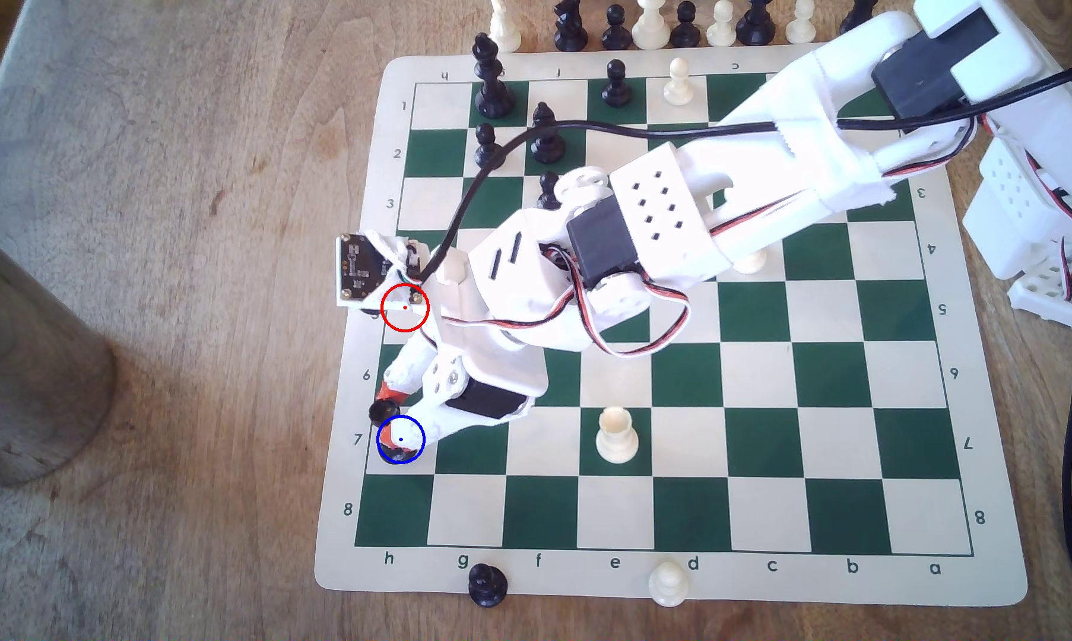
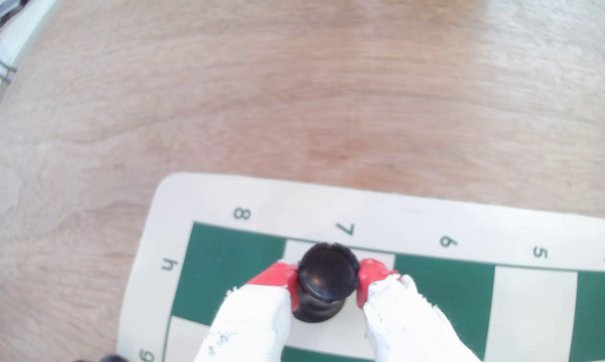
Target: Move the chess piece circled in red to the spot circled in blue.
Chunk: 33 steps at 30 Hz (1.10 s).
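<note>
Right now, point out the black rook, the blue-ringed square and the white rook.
black rook (image 2: 329, 275), wrist view, on its notched top.
blue-ringed square (image 1: 419, 463), exterior view, on bare cream corner.
white rook (image 1: 616, 434), exterior view, on its body.

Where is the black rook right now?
The black rook sits between the claw's red fingertips over cream square h7, at the blue ring near the board's edge on the exterior view's left.
</note>
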Each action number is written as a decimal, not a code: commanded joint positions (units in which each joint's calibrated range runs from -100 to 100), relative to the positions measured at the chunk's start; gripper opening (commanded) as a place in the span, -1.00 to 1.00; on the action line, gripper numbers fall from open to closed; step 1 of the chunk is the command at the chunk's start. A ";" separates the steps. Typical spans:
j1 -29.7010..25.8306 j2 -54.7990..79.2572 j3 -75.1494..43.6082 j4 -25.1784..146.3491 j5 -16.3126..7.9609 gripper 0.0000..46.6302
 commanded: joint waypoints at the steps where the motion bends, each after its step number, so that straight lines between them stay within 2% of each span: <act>1: 0.09 -1.89 -7.06 1.93 0.34 -0.90; 7: 0.64 -1.98 -7.06 2.99 0.63 -0.91; 10: 0.56 -2.15 -7.15 5.20 0.63 -0.59; 11: 0.56 -2.15 -7.06 6.27 0.63 -0.36; 13: 0.64 -2.23 -6.79 6.59 0.73 -0.21; 23: 0.48 -7.15 -3.71 9.79 0.10 -0.08; 28: 0.48 -12.93 1.73 10.52 -0.24 -0.07; 33: 0.17 -21.76 13.06 10.52 0.00 -0.04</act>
